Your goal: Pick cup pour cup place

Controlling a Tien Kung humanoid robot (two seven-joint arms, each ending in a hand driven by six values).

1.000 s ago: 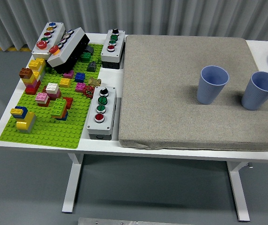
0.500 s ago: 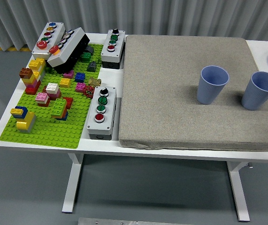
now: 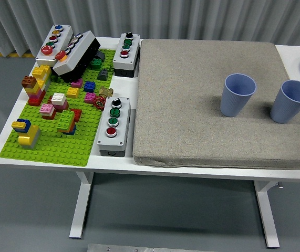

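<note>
You have no fingers to check here: neither hand shows in the head view, so you cannot tell how they are set. Your two blue cups stand upright on the grey mat [image 3: 192, 105], apart from each other. The left cup [image 3: 237, 94] is toward the mat's right half; the right cup [image 3: 291, 101] is just beside the mat's right edge. Both look empty as far as you can see into them. Left of the mat you have a green baseplate [image 3: 55, 149] with coloured bricks, and grey button boxes [image 3: 113, 126] near it, all on the white table [image 3: 44, 160].
</note>
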